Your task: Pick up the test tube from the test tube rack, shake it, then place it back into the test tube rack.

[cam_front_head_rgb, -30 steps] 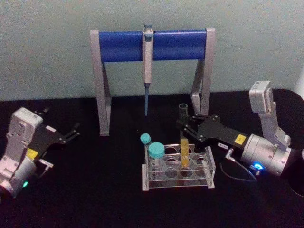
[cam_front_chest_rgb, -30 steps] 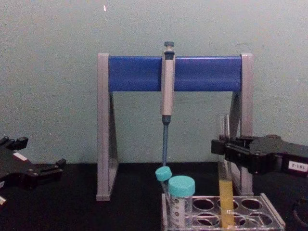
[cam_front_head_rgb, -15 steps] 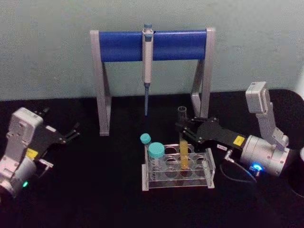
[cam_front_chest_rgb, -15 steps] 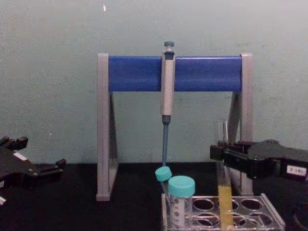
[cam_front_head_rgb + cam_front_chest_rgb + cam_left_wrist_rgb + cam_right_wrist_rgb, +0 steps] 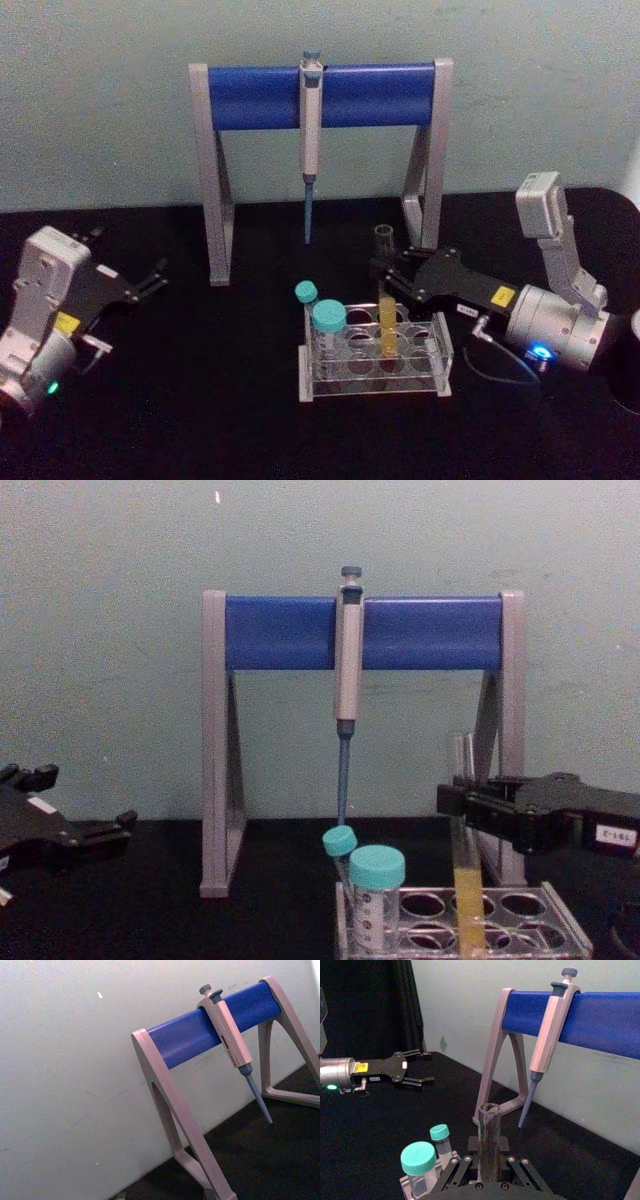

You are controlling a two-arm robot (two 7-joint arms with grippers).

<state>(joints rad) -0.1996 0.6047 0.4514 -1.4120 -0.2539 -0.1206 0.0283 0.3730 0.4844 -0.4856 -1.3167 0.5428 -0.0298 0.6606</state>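
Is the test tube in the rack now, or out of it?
Inside: the test tube stands upright, its yellow lower part in a hole of the test tube rack, the right end effector shut around it.

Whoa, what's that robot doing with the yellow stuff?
The robot's right gripper is clamped on the test tube, a thin glass tube with yellow liquid at the bottom. The tube stands upright with its lower end down in a hole of the test tube rack, near two teal-capped tubes. The left gripper sits open off to the left, holding nothing.
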